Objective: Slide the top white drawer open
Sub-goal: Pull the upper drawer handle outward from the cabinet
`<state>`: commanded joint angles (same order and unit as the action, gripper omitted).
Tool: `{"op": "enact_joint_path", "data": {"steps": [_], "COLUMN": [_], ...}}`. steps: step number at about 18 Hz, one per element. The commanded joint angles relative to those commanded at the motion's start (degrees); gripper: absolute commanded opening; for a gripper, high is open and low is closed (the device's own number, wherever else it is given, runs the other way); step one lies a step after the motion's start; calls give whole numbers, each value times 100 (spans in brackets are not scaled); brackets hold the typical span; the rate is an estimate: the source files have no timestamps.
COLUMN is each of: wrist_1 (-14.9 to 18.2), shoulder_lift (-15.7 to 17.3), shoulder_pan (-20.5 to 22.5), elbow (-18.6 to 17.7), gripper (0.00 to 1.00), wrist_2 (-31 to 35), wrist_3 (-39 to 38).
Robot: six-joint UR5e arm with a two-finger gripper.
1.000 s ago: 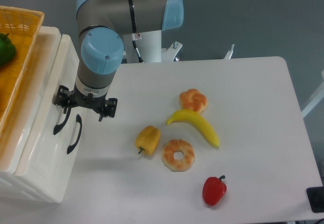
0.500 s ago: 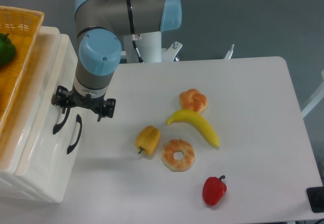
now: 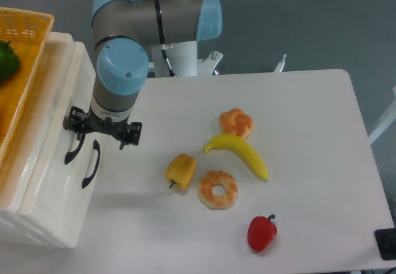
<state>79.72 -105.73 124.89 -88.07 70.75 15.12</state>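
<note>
A cabinet (image 3: 43, 181) is standing at the left edge of the surface (image 3: 309, 132). A basket (image 3: 21, 70) is sitting on top of it, with a vegetable (image 3: 6, 59) lying inside. The top drawer (image 3: 59, 125) is lying to the left of the lower drawer (image 3: 68, 206) in this view. The pincer (image 3: 102, 135) is hanging just over their two handles. To the right of the cabinet, a pepper (image 3: 180, 170) is lying beside a doughnut (image 3: 218, 189). A banana (image 3: 240, 154) is lying behind the doughnut, and a pastry (image 3: 236, 122) is lying behind the banana. Another pepper (image 3: 262, 232) is lying near the front edge.
</note>
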Motion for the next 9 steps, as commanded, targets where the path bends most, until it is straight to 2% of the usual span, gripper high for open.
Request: {"op": "enact_joint_path", "data": {"steps": [9], "wrist_1": [-26], "shoulder_lift": [9], "shoulder_pan": [0], "elbow": [26], "gripper": [100], "wrist_2": [149], "wrist_3": [35]}}
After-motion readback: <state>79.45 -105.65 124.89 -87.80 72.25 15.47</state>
